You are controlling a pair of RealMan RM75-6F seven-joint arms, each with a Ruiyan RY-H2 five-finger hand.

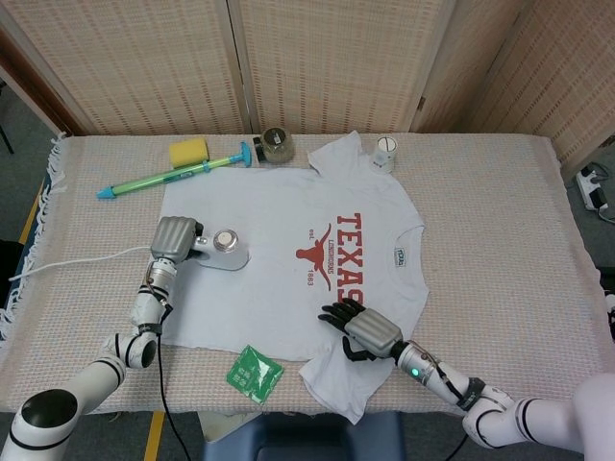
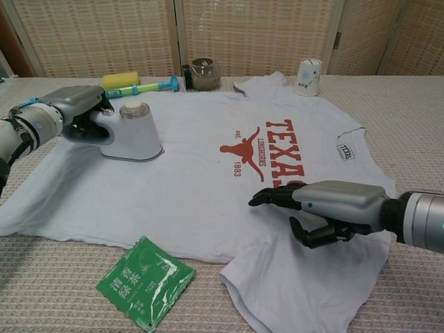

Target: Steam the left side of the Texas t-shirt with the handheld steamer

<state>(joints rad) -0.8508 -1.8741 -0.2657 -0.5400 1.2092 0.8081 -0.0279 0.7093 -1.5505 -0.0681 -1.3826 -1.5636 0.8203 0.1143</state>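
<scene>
A white t-shirt (image 1: 279, 259) (image 2: 201, 173) with red TEXAS lettering lies flat on the table. The white handheld steamer (image 1: 223, 249) (image 2: 133, 132) stands on the shirt's left part, and my left hand (image 1: 173, 239) (image 2: 75, 111) grips its handle. A white cord (image 1: 67, 267) trails from it to the left. My right hand (image 1: 363, 329) (image 2: 326, 208) rests on the shirt's lower right, near the sleeve, fingers spread and pressing the cloth, holding nothing.
Along the far edge lie a yellow sponge (image 1: 188, 151), a green and blue toy water pump, a small round jar (image 1: 276, 145) and a white cup (image 1: 385, 152). A green packet (image 1: 254, 373) (image 2: 144, 281) sits by the shirt's near hem. A woven cloth (image 1: 500, 230) covers the table.
</scene>
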